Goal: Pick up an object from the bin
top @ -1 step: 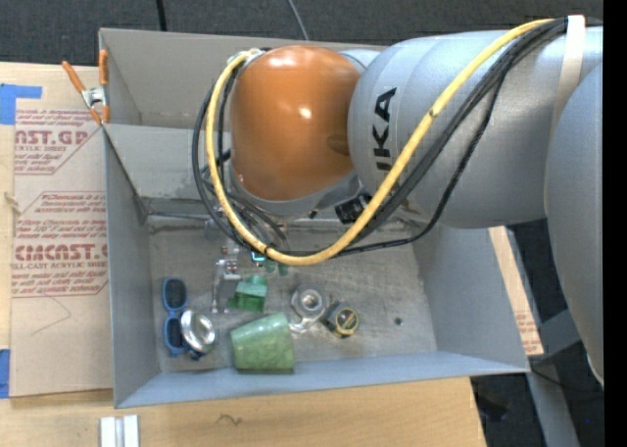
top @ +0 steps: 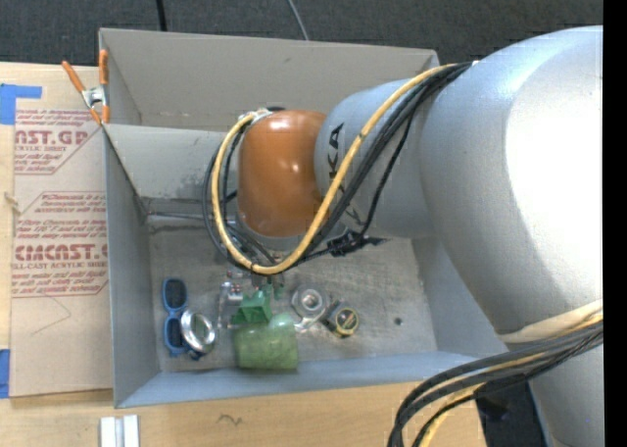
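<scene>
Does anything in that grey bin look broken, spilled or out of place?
Nothing stands out. The small things, among them a blue piece, a dark green block and a pale green fuzzy roll, lie loose together by the near wall of the bin, none visibly broken or spilled.

One cam above bin (top: 127, 269), tilted down, close; arm (top: 509, 190) in frm right.
</scene>
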Motion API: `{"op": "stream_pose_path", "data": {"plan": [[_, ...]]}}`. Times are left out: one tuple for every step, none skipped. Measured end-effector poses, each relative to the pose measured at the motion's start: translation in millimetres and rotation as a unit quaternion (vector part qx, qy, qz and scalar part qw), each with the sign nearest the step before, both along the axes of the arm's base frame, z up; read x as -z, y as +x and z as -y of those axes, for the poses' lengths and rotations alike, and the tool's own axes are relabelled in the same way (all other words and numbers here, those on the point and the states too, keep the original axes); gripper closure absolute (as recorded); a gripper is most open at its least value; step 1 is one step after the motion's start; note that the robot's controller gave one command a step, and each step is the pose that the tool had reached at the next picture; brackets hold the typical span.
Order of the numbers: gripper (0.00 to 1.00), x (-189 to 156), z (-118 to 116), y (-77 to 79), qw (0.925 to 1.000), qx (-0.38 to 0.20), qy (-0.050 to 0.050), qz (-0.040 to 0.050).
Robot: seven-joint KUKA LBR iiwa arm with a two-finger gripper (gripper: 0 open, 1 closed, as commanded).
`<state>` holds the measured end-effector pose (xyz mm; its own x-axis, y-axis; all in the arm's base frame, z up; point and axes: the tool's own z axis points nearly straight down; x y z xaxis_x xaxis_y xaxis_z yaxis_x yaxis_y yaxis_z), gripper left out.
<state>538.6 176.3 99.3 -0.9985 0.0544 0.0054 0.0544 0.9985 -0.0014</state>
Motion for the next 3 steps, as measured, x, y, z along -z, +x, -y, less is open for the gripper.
{"op": "stream_pose_path", "data": {"plan": [[0.00, 9.5, 54.2, -48.3, 0.9728, -0.232, 0.001, 0.0010], [0.00, 25.7, 133.1, -41.8, 0.9819, -0.189, 0.001, 0.0029], [1.00, 23.6, 130.3, -41.4, 0.9814, -0.192, 0.001, 0.0025]]}}
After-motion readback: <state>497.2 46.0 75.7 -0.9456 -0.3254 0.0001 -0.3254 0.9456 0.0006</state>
